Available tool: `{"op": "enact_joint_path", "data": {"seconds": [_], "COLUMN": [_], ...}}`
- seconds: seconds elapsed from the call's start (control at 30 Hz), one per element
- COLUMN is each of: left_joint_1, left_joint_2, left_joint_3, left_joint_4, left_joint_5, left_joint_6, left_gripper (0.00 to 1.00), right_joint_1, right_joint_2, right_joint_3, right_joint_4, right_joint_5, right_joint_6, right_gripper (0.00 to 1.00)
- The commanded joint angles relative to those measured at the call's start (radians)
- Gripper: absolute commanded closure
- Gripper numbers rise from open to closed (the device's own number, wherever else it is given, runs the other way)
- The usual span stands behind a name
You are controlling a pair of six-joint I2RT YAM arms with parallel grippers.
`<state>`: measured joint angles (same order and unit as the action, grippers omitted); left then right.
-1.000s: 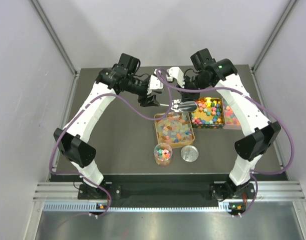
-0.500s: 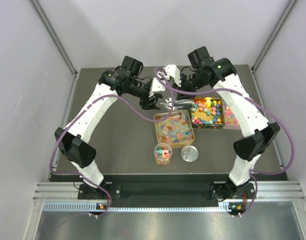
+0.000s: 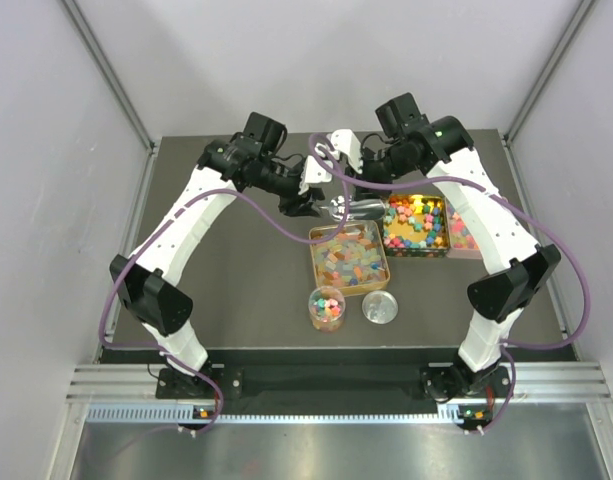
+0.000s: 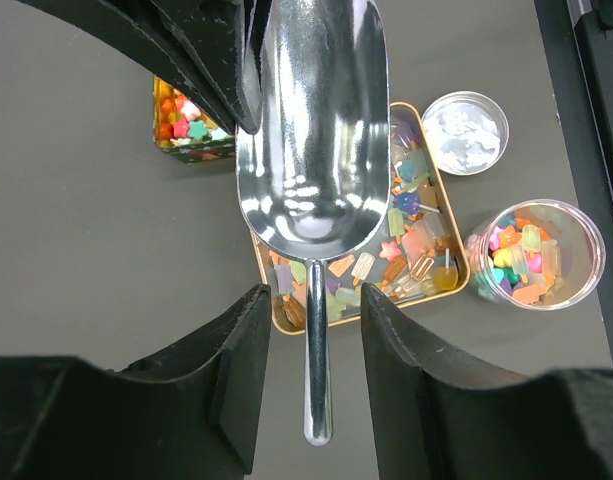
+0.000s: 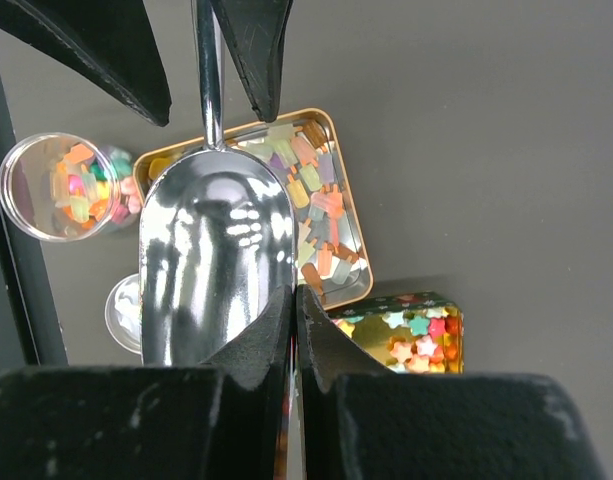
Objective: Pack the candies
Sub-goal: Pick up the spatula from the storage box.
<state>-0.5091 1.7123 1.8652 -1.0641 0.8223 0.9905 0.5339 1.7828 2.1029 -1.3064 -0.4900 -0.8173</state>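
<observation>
The right gripper [image 5: 294,298] is clenched on the side rim of a shiny silver metal scoop [image 4: 311,130]. Its two black fingers are pressed together with the thin edge of the bowl nipped between them. It holds the scoop in the air with the hollow side up and nothing in it (only reflections show inside). The left gripper [image 4: 316,300] faces it from the opposite end. Its jaws stand apart, one on each side of the scoop's slim handle, with a sliver of gap on both sides, so it is released and grasps nothing.

Directly below both grippers and the scoop, a square gold-rimmed metal tin [image 5: 348,250] sits on the dark grey table [image 4: 106,260]. The candies [image 4: 418,245], small pieces in pink, orange, yellow, green and pale translucent tones, lie loose in that tin, under the scoop's bowl and handle.

More of them fill a round clear plastic cup [image 4: 586,215], which stands below the grippers and nearer the arm bases than the tin. A round silver lid [image 4: 466,132] lies flat just beside the cup. On the right gripper's side, just beside the gold-rimmed tin, a dark square tin [image 4: 201,153] holds bright star-shaped pieces
</observation>
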Motion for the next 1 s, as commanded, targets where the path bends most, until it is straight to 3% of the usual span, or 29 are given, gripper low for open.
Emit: {"op": "enact_joint_path", "data": {"seconds": [0.0, 0.53, 0.73, 0.83, 0.87, 0.97], "left_joint_1": [-0.009, -0.009, -0.008, -0.008, -0.006, -0.006], "left_joint_2": [0.03, 0.033, 0.009, 0.0, -0.008, -0.066], "left_joint_3": [-0.001, -0.077, -0.132, -0.12, -0.121, -0.162], "left_joint_4": [-0.033, -0.001, 0.058, 0.073, 0.091, 0.18], "left_joint_5": [-0.002, -0.02, -0.009, -0.003, -0.003, 0.003], "left_joint_6": [0.014, 0.014, -0.01, -0.041, -0.059, -0.093], "left_gripper": [0.54, 0.56, 0.67, 0.57, 0.47, 0.43], "right_joint_1": [0.02, 0.02, 0.02, 0.017, 0.015, 0.008], "right_joint_2": [-0.048, -0.071, -0.111, -0.134, -0.14, -0.148], "right_joint_3": [0.054, 0.072, 0.019, -0.003, -0.03, -0.069], "right_joint_4": [0.048, 0.053, 0.067, 0.061, 0.065, 0.07], "right_joint_5": [-0.032, -0.091, -0.097, -0.082, -0.076, -0.052], "right_joint_6": [0.015, 0.047, 0.073, 0.07, 0.069, 0.058], "right_gripper": [1.0, 1.0, 1.0, 1.0, 1.0, 1.0]}}
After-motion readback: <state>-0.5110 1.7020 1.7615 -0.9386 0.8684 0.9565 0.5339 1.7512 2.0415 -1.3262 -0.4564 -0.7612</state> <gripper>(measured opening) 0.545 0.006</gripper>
